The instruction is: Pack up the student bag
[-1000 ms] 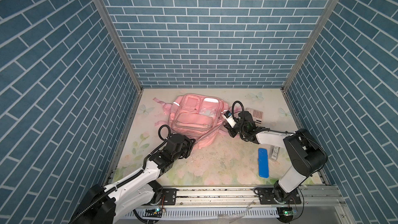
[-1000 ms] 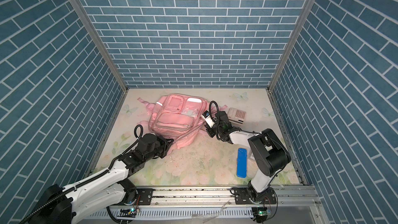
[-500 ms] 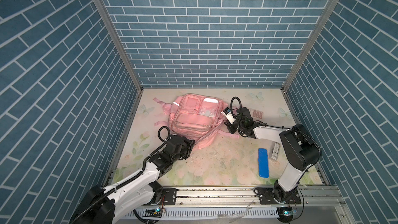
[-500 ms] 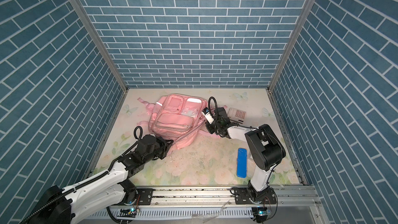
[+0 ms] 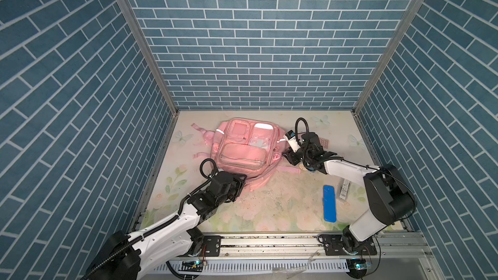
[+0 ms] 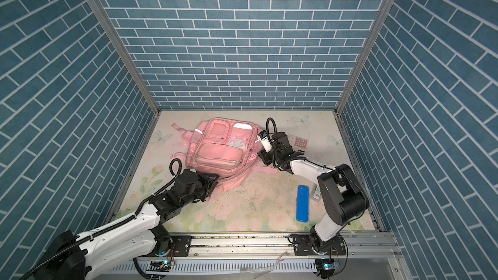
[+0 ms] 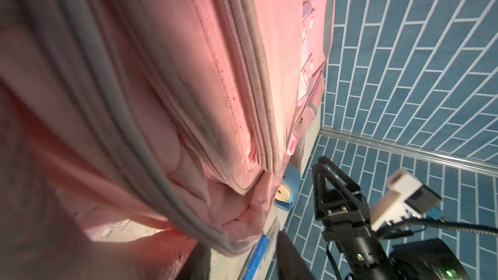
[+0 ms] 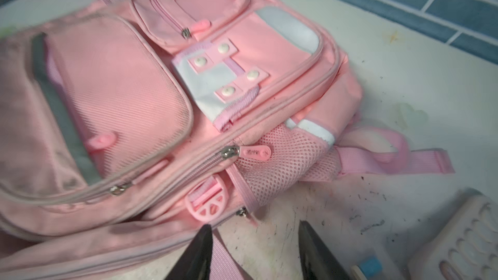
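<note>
Both top views: student bag [image 5: 242,152] flat on the tabletop [image 5: 269,206], rear centre, pockets up. Left gripper [image 5: 241,181] at the near edge, right gripper [image 5: 287,156] at the right side.

Left wrist view: left gripper [image 7: 241,241] spread, bag edge at the gap.

Right wrist view: right gripper [image 8: 254,224] spread above a pink strap [image 8: 225,261], pinching nothing.

Left gripper [image 7: 241,243], at near edge of large soft pink fabric backpack [image 5: 239,154]: jaws formerly closed, now parted.
Right gripper [image 8: 256,226], at backpack's right side: jaws formerly closed, now parted.
</note>
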You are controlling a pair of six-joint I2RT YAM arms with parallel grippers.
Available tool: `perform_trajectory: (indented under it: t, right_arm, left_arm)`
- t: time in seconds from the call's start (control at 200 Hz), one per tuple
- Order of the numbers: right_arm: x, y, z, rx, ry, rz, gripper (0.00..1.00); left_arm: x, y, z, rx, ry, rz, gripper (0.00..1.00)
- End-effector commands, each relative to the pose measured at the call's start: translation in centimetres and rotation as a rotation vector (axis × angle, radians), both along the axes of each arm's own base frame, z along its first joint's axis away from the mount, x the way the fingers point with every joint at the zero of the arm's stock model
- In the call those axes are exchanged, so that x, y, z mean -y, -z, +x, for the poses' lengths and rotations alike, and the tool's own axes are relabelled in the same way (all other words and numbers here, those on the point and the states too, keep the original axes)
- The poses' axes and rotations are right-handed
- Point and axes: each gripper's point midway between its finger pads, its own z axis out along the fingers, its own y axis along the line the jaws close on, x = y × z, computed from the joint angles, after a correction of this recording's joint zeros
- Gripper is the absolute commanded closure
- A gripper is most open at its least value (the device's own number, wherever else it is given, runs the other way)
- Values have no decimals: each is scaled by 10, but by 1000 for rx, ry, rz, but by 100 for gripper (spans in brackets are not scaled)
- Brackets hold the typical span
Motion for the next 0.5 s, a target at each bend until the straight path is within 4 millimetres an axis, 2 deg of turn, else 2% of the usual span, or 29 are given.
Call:
perform_trajectory:
  t: [0.0,0.145,0.265,0.395,0.495]
  right_arm:
    - [3,-23,-16,2,-3,69,44]
    - [13,-43,-26,20,19,79,41]
    - [19,-52,-34,21,32,80,41]
    - [25,-49,-47,29,18,84,41]
    - [28,-45,-57,30,5,87,41]
  left_arm:
    - [-1,-24,3,76,32,66,50]
    - [-11,-41,4,164,70,192,44]
    - [-24,-68,19,310,123,376,34]
    - [-32,-88,44,437,299,603,33]
    - [-22,-98,61,555,506,789,33]
